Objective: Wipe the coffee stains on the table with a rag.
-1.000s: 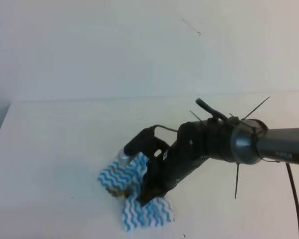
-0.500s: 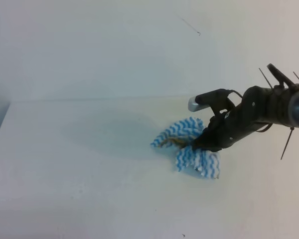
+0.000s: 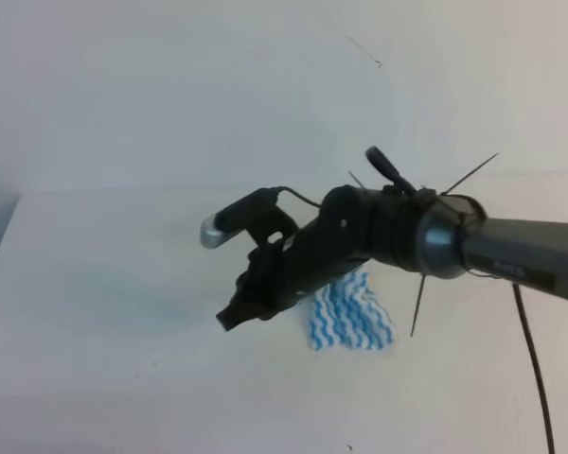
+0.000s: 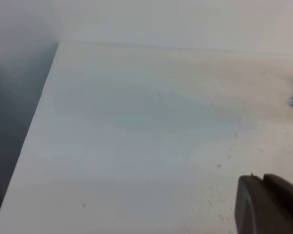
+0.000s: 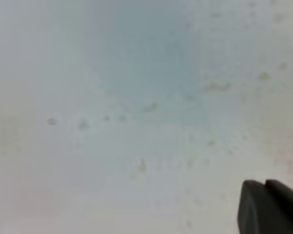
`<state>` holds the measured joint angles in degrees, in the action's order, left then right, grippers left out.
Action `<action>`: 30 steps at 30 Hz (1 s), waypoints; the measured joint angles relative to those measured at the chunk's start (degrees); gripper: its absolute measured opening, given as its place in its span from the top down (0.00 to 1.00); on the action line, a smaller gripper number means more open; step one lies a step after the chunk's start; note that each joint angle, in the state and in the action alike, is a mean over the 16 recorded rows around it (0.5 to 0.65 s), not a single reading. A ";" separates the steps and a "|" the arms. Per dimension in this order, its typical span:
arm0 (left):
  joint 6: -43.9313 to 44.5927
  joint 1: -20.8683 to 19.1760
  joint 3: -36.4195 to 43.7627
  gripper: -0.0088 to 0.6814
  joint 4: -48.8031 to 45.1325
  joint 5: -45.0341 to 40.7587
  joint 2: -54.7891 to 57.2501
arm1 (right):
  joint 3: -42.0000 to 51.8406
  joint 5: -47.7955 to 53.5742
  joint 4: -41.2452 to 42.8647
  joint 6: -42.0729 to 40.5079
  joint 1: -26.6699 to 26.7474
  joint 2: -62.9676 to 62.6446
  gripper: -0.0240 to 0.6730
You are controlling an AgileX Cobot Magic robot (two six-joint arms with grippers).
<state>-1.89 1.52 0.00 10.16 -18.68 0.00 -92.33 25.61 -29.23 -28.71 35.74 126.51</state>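
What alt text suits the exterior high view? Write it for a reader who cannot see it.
A dark robot arm reaches in from the right over the table, its right gripper shut and raised. The rag, white with blue wavy stripes, lies on the table partly behind the arm. No coffee stain is plainly visible from here.

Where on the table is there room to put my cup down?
The table is bare left of the right gripper, out to its left edge. It is crowded around the rag under the arm.
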 joint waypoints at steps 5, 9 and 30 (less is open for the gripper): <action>0.02 0.00 0.00 0.99 0.00 0.00 0.00 | -3.56 1.58 4.75 4.87 0.85 0.63 0.95; 0.05 0.00 0.00 0.99 0.00 0.00 0.00 | -5.20 2.81 9.81 9.12 -1.01 0.89 0.95; 0.12 0.00 0.00 0.99 0.00 0.00 0.00 | -6.41 8.10 15.06 9.18 -3.63 5.98 0.95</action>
<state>-1.77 1.52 0.00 10.16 -18.68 0.00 -98.74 33.71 -14.17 -19.52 32.11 132.49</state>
